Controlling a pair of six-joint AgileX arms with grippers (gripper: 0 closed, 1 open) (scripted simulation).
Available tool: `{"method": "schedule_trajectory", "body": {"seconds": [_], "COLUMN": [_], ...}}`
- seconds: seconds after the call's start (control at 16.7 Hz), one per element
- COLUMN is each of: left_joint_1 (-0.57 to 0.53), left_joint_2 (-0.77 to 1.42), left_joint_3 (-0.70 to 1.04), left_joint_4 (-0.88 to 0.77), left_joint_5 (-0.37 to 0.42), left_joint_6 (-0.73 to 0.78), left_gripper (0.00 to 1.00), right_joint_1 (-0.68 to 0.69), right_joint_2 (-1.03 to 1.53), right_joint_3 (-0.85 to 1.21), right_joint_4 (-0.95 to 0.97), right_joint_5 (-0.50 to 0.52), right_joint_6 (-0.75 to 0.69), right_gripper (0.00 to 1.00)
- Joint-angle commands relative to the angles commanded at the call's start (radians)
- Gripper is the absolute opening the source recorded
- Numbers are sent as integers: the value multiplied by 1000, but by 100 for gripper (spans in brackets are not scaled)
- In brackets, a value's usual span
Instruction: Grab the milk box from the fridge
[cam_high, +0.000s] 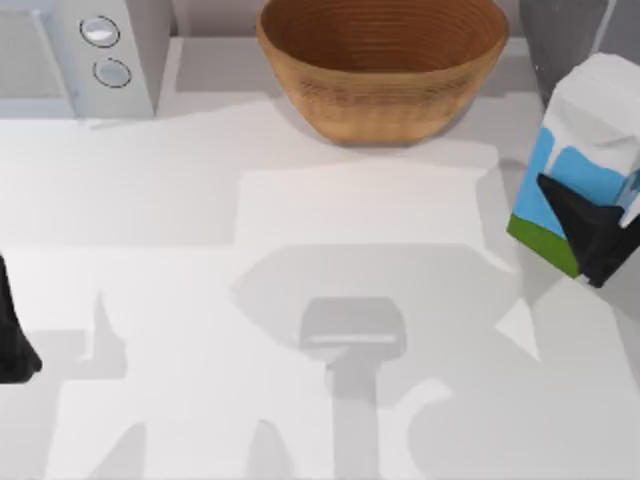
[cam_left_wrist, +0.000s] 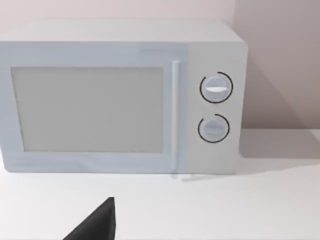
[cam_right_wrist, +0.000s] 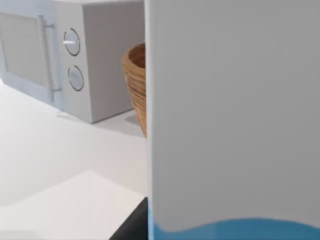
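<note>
Tilted milk box (cam_high: 585, 150) just beside dark fridge (cam_high: 565, 35)

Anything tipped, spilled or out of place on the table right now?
Only the milk box stands out: it is tilted at the table's right edge with the right gripper against it. The wicker bowl and microwave sit upright; no spill visible. The left gripper waits at the left edge.

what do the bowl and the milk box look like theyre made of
The wicker bowl looks woven, cane or rattan: fine ridged rows ring its tan, matte wall. The milk box looks like coated card: flat folded faces, a white gabled top, printed blue and green bands with a slight sheen. The render leaves both open. The right hand is at the box.
</note>
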Motion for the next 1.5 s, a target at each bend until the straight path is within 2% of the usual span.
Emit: {"method": "schedule_trajectory", "body": {"seconds": [0.36, 0.78, 1.08, 1.5], "left_joint_1": [0, 0, 0, 0], "left_joint_2": [0, 0, 0, 0], "left_joint_3": [0, 0, 0, 0], "left_joint_4": [0, 0, 0, 0], "left_joint_5": [0, 0, 0, 0], "left_joint_6": [0, 0, 0, 0], "left_gripper": [100, 100, 100, 100], "right_joint_1": [6, 116, 124, 124], "right_joint_2": [16, 261, 274, 274], "right_joint_3": [12, 155, 164, 164], "right_joint_4": [9, 101, 105, 105], "right_joint_5": [7, 119, 128, 128], "right_joint_6": [-1, -4, -4, -4], "right_gripper": [0, 0, 0, 53]}}
